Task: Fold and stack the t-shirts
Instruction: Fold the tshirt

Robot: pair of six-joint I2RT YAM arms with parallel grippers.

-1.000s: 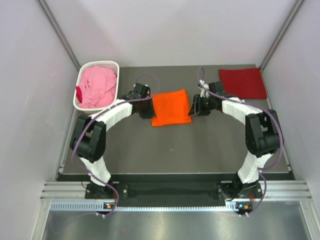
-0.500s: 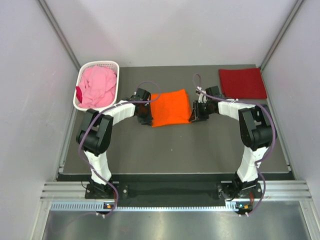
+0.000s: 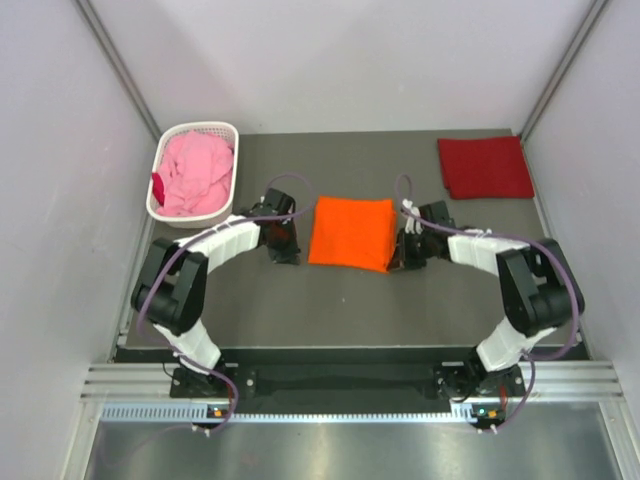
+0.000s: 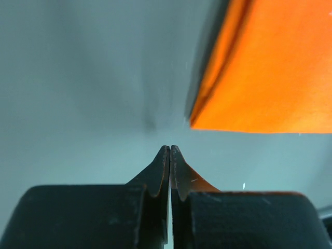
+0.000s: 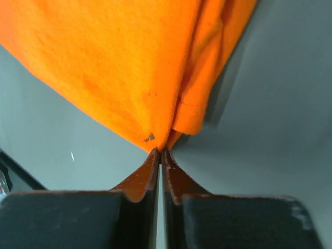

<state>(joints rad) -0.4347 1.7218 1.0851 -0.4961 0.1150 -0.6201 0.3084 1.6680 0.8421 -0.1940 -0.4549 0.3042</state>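
Observation:
A bright orange t-shirt (image 3: pixel 350 233) lies folded in a rough square at the middle of the table, between my two grippers. My left gripper (image 3: pixel 284 250) sits just left of it, shut and empty. In the left wrist view the gripper (image 4: pixel 170 148) is apart from the orange t-shirt (image 4: pixel 270 67), whose corner lies up and to the right. My right gripper (image 3: pixel 400 255) is at the shirt's right edge. In the right wrist view its shut tips (image 5: pixel 161 150) pinch the near corner of the orange t-shirt (image 5: pixel 119 62) between them. A dark red t-shirt (image 3: pixel 485 167) lies folded flat at the back right.
A white lattice basket (image 3: pixel 200 127) stands at the back left with a crumpled pink t-shirt (image 3: pixel 195 175) in it and a dark red scrap (image 3: pixel 157 185) at its left side. Grey walls close in the table on both sides and behind.
Both grippers have gone from part open to shut and drawn nearer to me. The orange t-shirt has shifted toward the near right and lies squarer.

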